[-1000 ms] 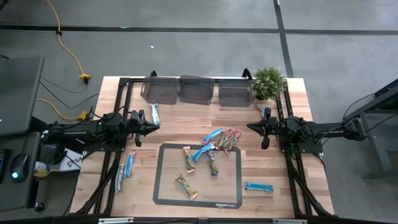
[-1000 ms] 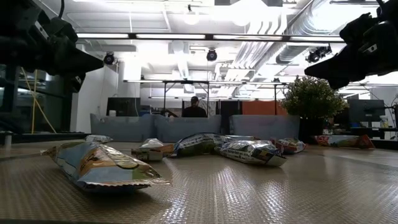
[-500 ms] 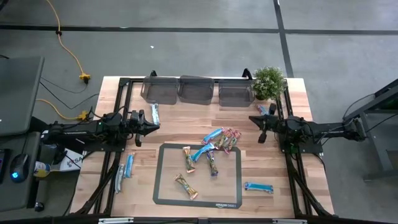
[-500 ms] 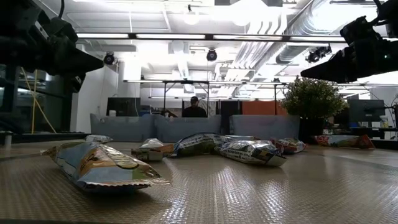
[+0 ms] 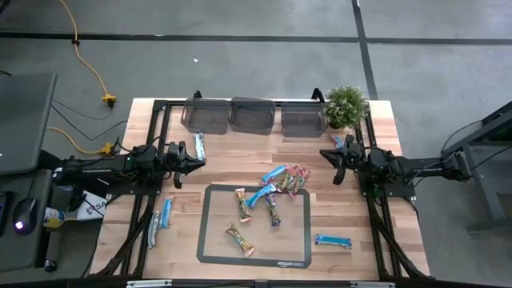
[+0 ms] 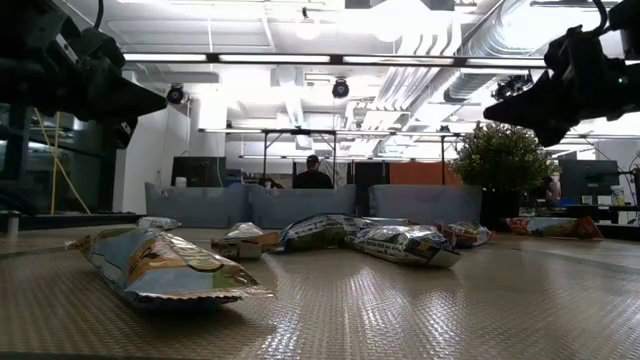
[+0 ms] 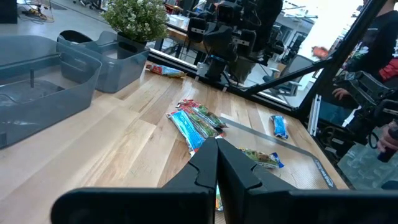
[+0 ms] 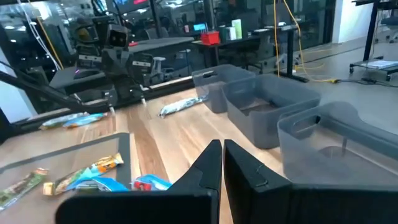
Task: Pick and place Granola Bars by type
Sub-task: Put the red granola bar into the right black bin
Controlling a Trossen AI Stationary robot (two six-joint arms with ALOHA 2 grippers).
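Note:
Granola bars lie scattered on the table. Three tan ones (image 5: 240, 204) and a blue one (image 5: 260, 194) lie on the dark mat (image 5: 296, 248). Another blue bar (image 5: 273, 174) and two red-pink ones (image 5: 296, 180) lie at its far edge. A blue bar (image 5: 331, 240) lies right of the mat. Pale ones lie at the left (image 5: 200, 146) (image 5: 166, 212). My left gripper (image 5: 202, 162) hovers level at the table's left, shut and empty. My right gripper (image 5: 323, 153) hovers level at the right, shut and empty.
Three clear grey bins (image 5: 206, 116) (image 5: 254, 114) (image 5: 303, 118) stand in a row along the far edge, with a potted plant (image 5: 346, 106) to their right. One more bar (image 5: 340, 142) lies beside my right arm. A person sits in the room behind the table (image 6: 313, 175).
My right gripper has swung a little toward the table's far edge and rolled about its own axis, staying shut and at the same height. The bars lie as before.

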